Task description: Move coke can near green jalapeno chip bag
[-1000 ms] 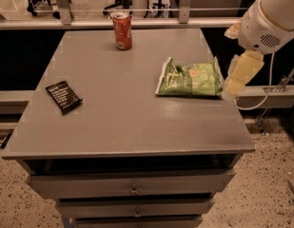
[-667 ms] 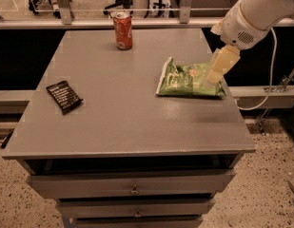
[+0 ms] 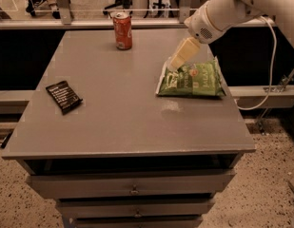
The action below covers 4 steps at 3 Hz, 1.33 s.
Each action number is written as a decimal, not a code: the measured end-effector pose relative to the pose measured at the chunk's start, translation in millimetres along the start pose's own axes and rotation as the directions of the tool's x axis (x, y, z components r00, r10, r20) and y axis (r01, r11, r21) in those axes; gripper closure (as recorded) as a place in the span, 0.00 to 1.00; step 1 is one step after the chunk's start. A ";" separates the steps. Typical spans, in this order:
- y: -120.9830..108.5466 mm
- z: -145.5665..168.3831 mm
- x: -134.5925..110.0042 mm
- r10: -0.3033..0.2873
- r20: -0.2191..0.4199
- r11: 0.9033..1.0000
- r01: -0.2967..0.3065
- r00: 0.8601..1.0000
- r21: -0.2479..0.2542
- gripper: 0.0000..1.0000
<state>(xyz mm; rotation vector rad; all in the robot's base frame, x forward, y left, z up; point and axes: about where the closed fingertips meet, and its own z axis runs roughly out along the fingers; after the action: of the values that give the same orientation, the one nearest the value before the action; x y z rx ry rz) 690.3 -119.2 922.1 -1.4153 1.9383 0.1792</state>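
Observation:
The coke can (image 3: pixel 122 30) stands upright near the far edge of the grey table (image 3: pixel 118 113), left of centre. The green jalapeno chip bag (image 3: pixel 193 80) lies flat at the right side of the table, its white edge toward the left. My gripper (image 3: pixel 180 58) hangs from the white arm coming in at the upper right. It is above the bag's far left corner, well right of the can and apart from it. It holds nothing that I can see.
A small black rectangular packet (image 3: pixel 63 96) lies at the left side of the table. Drawers (image 3: pixel 132 189) sit below the table front. A cable (image 3: pixel 270 65) hangs at the right. A rail and chair legs stand behind the table.
The arm has swung left, from off the table's right edge to over the chip bag's far left corner. The can, bag and packet have not moved.

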 end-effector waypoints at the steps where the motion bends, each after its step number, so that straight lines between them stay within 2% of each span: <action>1: 0.0 0.0 0.0 0.000 0.000 1.000 0.000 1.000 0.000 0.00; 2: -2.0 28.5 -10.9 0.001 0.043 1.000 -0.002 0.999 0.012 0.00; 3: -15.3 67.8 -29.2 0.012 0.113 0.999 -0.016 0.994 0.037 0.00; 4: -32.4 106.4 -52.6 0.045 0.201 0.997 -0.057 0.979 0.057 0.00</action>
<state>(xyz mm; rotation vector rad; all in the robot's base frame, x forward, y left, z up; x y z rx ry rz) 775.4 -38.0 886.0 -1.2577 1.8004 0.2717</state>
